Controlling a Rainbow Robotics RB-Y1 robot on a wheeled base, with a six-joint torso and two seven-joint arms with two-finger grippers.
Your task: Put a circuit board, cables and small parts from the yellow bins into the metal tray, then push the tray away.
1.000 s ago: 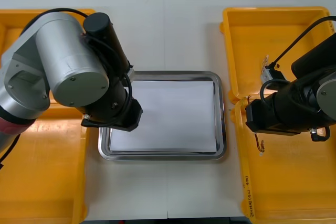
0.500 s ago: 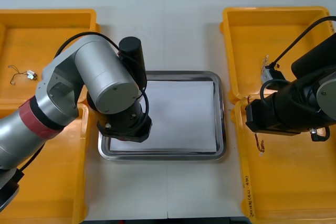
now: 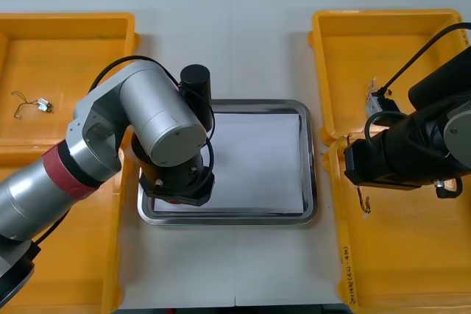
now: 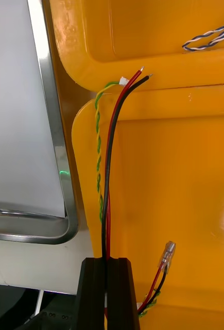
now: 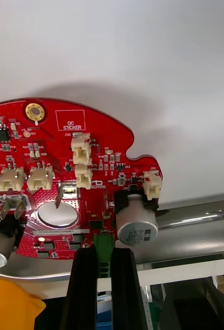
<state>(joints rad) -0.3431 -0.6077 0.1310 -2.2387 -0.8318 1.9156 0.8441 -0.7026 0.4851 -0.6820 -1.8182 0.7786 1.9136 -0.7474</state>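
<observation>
Two grippers are both gripping: the left gripper (image 5: 104,253) is clamping the green connector at the edge of the round red circuit board (image 5: 65,170), its component face turned toward the fingers, over the metal tray's (image 5: 194,227) shiny rim and white inside. The right gripper (image 4: 110,265) is pinching a thin black and red cable (image 4: 106,180) that is running straight away from the fingers over a yellow bin (image 4: 168,180).

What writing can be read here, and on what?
"QC STICKER": in a white box on the red circuit board, held by the left tool.
Small white codes on the board: too small to read.
"330" and "63": on its grey cylinder.
Print on the right yellow bin rim: too small to read.
</observation>
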